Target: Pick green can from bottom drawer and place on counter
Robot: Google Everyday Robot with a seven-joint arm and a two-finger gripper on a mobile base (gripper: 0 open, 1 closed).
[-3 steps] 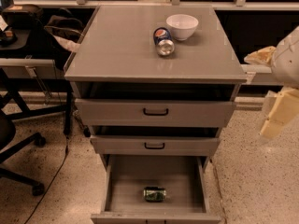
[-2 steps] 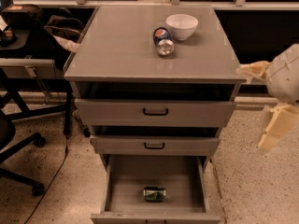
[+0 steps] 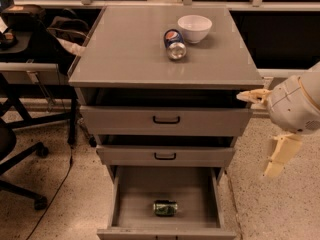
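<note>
The green can [image 3: 165, 207] lies on its side in the open bottom drawer [image 3: 125, 204], near the drawer's front and middle. The counter [image 3: 135, 49] is the grey top of the cabinet. My gripper [image 3: 256, 135] is at the right edge of the view, beside the cabinet's right side at the level of the top drawer. It is open and empty, with one cream finger [image 3: 251, 96] pointing left and the other [image 3: 278, 156] hanging down. It is well above and to the right of the can.
A white bowl [image 3: 194, 28] and a blue-and-red can [image 3: 174, 44] lying on its side sit at the back right of the counter. Two shallower drawers [image 3: 166, 120] with black handles stand partly open above. A desk and an office chair [image 3: 15, 149] stand to the left.
My gripper has moved down and a little left, closer to the cabinet's right side. The can and the drawers have not moved.
</note>
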